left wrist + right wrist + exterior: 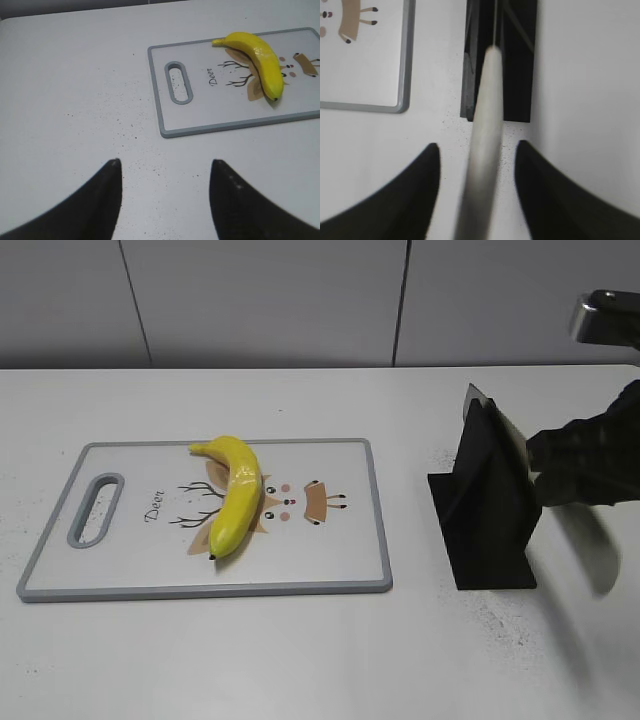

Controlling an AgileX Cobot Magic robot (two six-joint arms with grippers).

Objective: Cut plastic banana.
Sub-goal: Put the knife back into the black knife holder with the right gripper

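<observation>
The plastic banana (238,494) lies whole on a white cutting board (130,570) with a grey rim and a deer drawing; it also shows in the left wrist view (260,57). A knife (495,420) stands in a black holder (485,510) right of the board. Its pale handle (485,125) runs between the jaws of my right gripper (478,145), which is open with a gap on each side. My right gripper (585,460) is dark and blurred beside the holder. My left gripper (165,162) is open and empty above bare table, left of the board.
The white table (300,660) carries small dark specks. The board's handle slot (177,82) faces my left gripper. A grey wall stands behind the table's far edge. The board's corner (402,102) lies left of the holder (517,60).
</observation>
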